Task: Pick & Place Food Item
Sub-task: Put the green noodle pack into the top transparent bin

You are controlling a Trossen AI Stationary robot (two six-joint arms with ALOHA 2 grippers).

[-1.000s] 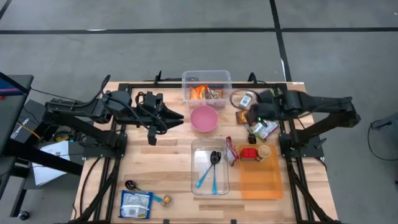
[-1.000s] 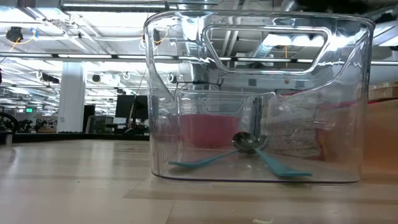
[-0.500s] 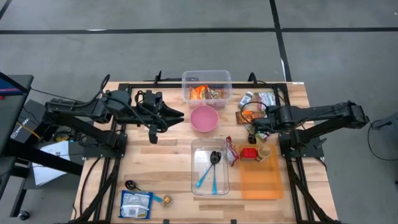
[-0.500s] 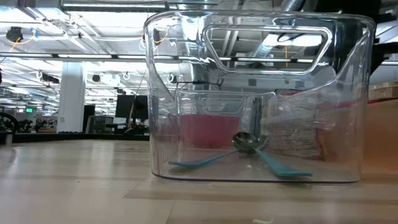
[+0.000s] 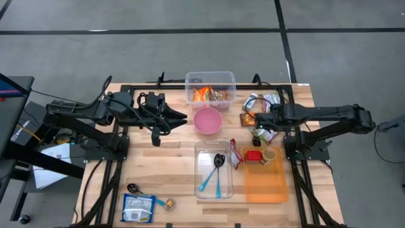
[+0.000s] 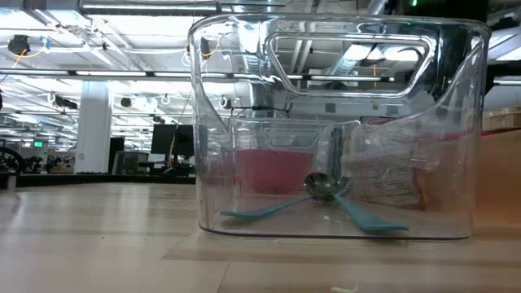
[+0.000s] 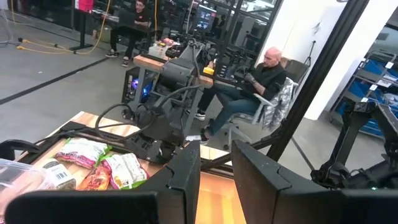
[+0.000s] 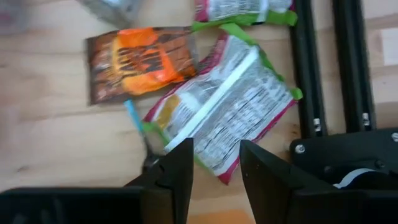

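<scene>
Several snack packets lie flat on the table at its far right: an orange-brown one (image 8: pixel 140 62) (image 5: pixel 247 118), a white, pink and green one (image 8: pixel 221 109) (image 5: pixel 266 133), and a green-edged one (image 8: pixel 242 9) (image 5: pixel 272 99). My right gripper (image 8: pixel 214 165) (image 5: pixel 256 121) is open just above them, its fingers over the near end of the white packet. A pink bowl (image 5: pixel 207 120) stands at the table's middle. My left gripper (image 5: pixel 182 118) (image 7: pixel 216 180) is open and empty, left of the bowl, held above the table.
A clear bin (image 5: pixel 210 90) with snacks stands at the far edge. A clear container (image 5: pixel 214 171) (image 6: pixel 334 122) holds two spoons with blue handles and dark heads. An orange tray (image 5: pixel 264 180) lies at the near right, a blue packet (image 5: pixel 138 208) at the near left. People sit beyond the table (image 7: pixel 261 81).
My right arm has come down from a raised pose toward the snack packets at the far right, and its gripper has shifted a little toward the table's near edge. The packets lie where they were.
</scene>
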